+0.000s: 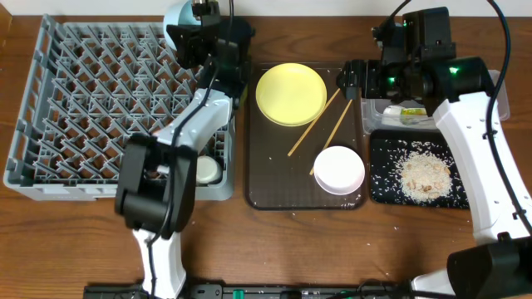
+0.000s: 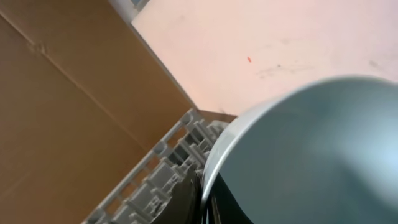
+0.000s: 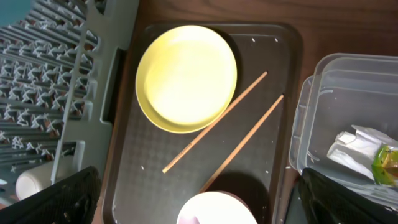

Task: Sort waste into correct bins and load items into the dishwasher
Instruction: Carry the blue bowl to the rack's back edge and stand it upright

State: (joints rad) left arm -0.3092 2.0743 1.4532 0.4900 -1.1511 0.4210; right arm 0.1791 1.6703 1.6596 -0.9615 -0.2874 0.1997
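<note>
Wooden tabletop (image 1: 316,241) is carrying the whole scene, with the grey dish rack (image 1: 83,100) sitting to my left and the brown serving tray (image 1: 266,195) lying just beside it. My left claw (image 1: 191,26) is clenching the rim of the light blue bowl (image 1: 179,13) at the rack's far right corner. The left wrist view is filling up with that bowl's inside above the rack's edge, a pale wall behind. My right claw (image 1: 353,80) is hanging wide open and empty over the serving tray's far right corner. Its wrist view is revealing the crumpled napkin (image 3: 354,146) and the green-and-yellow wrapper (image 3: 387,163) lying in the clear tub (image 3: 348,74). Only the overhead is showing the rice scraps (image 1: 424,174) spreading across the black tray (image 1: 381,191). The yellow plate (image 1: 291,94), chopsticks (image 1: 320,124) and white bowl (image 1: 339,169) are resting on the serving tray. The white cup (image 1: 208,170) is sitting in the rack's near right corner.
</note>
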